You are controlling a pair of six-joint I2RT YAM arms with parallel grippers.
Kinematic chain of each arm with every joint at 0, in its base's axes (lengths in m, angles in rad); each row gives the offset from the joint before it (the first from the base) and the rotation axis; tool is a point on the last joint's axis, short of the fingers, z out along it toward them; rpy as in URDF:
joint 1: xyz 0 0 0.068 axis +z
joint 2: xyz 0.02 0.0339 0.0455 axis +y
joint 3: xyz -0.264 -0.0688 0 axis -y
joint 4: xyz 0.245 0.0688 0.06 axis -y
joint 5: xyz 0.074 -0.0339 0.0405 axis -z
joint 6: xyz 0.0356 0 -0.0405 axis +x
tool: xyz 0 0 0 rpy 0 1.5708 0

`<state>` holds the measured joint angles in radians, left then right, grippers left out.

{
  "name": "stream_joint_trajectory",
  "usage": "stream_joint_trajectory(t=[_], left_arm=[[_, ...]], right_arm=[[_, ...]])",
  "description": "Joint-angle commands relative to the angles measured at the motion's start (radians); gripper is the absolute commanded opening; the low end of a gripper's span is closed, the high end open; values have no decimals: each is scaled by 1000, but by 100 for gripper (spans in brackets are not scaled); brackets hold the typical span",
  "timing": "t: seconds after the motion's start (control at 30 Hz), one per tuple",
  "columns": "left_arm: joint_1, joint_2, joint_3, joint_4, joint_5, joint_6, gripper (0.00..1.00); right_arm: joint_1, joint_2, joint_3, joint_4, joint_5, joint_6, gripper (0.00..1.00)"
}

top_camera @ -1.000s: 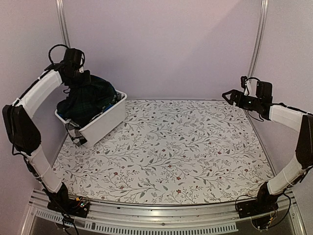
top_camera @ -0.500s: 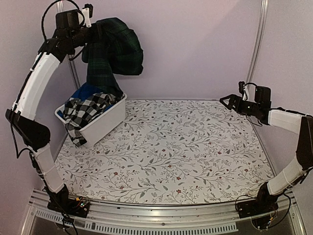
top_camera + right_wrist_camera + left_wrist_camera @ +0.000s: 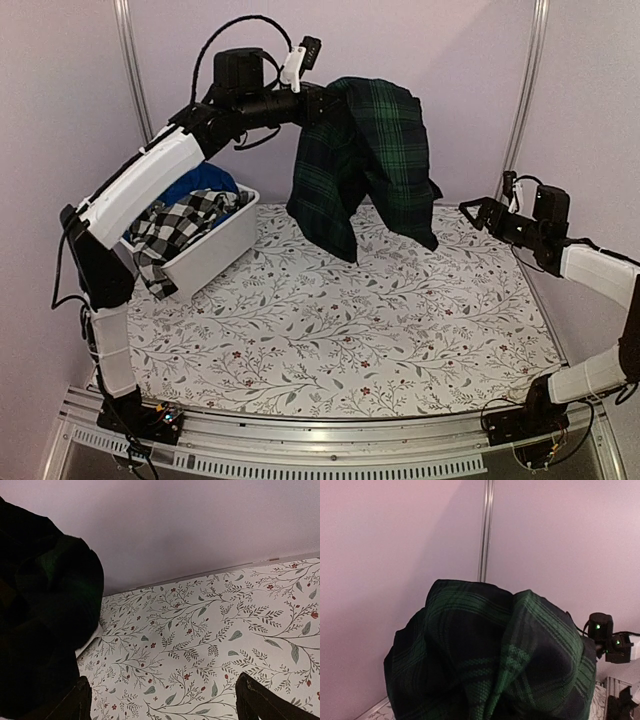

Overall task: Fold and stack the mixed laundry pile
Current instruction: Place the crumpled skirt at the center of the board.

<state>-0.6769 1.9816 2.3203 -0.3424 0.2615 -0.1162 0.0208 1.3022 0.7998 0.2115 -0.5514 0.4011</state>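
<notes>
Tartan garment [image 3: 365,160], swung off the white tub [image 3: 215,250] over the tabletop [image 3: 350,330] in the clamped left gripper [image 3: 325,100], is best lowered hem-first toward the open-jawed right gripper [image 3: 478,214].

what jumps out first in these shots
A dark tartan garment hangs high over the floral mat, held up by the left arm. At the left, a white tub holds a checked shirt and blue cloth. The right fingers stand open at the right.
</notes>
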Motion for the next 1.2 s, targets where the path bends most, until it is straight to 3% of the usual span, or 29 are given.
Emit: stream_joint_trajectory(t=[0.0,0.17,0.3,0.63,0.73,0.87,1.0,1.17], left_arm=[[-5,6,-149,109,170,-45,0],[-3,-3,-443,194,300,-69,0],[8,69,-553,161,236,-64,0],[177,361,-274,-50,96,-270,1],[222,437,-173,-98,81,-305,12],[253,473,-109,-130,154,-292,45],[223,328,-264,-84,98,-219,71],[166,55,-561,20,-30,-160,82]], right_arm=[[6,-67,-60,14,43,28,99],[9,-129,-134,14,24,48,99],[24,-127,-168,12,-12,53,99],[243,-31,-148,-50,8,-4,91],[307,8,-128,-89,35,-32,91],[384,79,-89,-133,83,-60,92],[434,166,-36,-146,143,-66,93],[503,250,50,-140,167,-77,92]])
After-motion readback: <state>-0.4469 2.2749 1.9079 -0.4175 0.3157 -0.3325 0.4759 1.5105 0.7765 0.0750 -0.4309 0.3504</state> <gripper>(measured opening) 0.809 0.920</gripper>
